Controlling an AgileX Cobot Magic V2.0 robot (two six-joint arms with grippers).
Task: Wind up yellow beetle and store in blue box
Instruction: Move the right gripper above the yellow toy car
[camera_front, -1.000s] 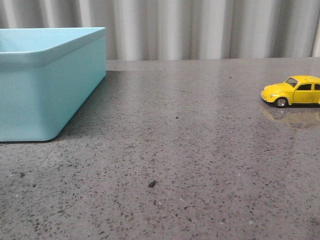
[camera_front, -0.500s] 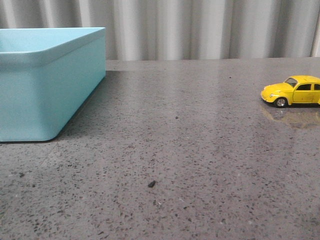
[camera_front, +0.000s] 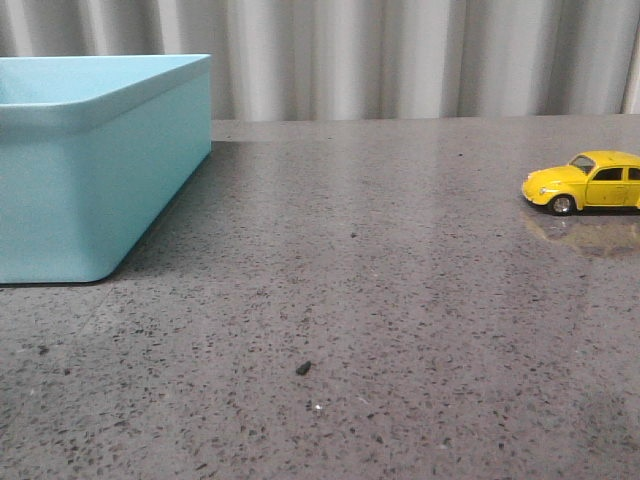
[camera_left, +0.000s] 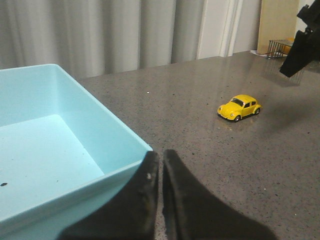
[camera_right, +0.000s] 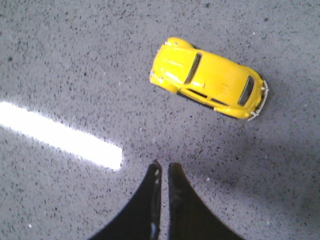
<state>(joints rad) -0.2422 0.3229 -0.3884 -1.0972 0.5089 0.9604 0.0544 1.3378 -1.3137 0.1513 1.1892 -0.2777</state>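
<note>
Sitting on all four wheels at the right of the grey stone table (camera_front: 380, 300), the yellow beetle (camera_front: 585, 182) waits untouched, well apart from the blue box (camera_front: 100, 190) at far left. The right gripper (camera_right: 161, 172) hovers above it, fingers pressed together — seemingly poised to descend. The left gripper (camera_left: 160, 160), clenched and empty, hangs over the box rim.

**Even light, one hot glare strip**

You get soft, even lighting and sharp focus. The glossy tabletop (camera_front: 400, 300) mirrors the yellow beetle (camera_front: 585, 182). In the right wrist view a blown-out white glare strip (camera_right: 60, 136) crosses the stone.
</note>
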